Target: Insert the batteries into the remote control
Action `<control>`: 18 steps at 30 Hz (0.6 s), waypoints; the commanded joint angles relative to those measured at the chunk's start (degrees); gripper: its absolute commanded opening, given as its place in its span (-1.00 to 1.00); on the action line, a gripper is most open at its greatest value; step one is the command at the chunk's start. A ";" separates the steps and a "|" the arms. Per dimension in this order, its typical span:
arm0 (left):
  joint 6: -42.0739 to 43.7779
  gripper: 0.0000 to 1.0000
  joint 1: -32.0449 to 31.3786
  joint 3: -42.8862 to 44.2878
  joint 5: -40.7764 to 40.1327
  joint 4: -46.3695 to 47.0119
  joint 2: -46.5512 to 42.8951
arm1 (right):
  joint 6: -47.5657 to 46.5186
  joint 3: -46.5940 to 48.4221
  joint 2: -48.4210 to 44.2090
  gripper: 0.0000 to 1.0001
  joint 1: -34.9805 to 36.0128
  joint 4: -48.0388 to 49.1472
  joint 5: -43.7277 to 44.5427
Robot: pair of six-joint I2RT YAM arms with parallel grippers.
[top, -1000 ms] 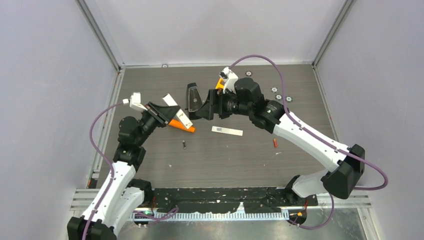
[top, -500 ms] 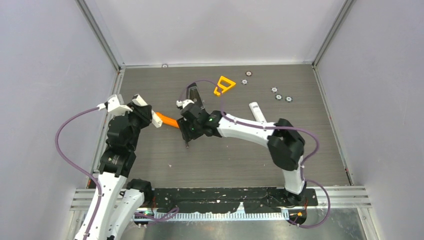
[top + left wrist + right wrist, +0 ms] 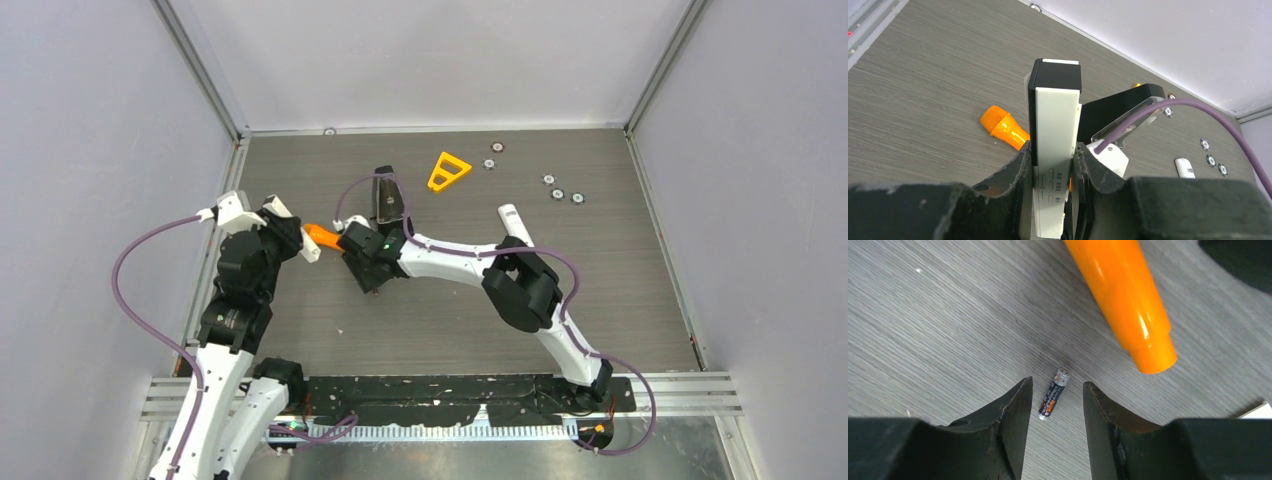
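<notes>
Grey table (image 3: pixel 923 310) bears a battery (image 3: pixel 1053 394) straddled by part-open right gripper (image 3: pixel 1056 385).

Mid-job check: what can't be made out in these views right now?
The battery: in the top view, hidden under the right gripper; only the right wrist view shows it.
Its print: right wrist view, too small to read.
The remote, lower end: left wrist view, in sight between the left gripper's fingers; no battery bay shows.
The other batteries: none shows in any view.

left gripper (image 3: pixel 1053 155) clamped, right gripper (image 3: pixel 1055 390) parted
</notes>
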 commanded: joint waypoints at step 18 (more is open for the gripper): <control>-1.46 -1.00 0.29 0.29 5.93 2.98 -0.85 | -0.24 -4.66 -6.33 -0.74 0.46 2.39 5.66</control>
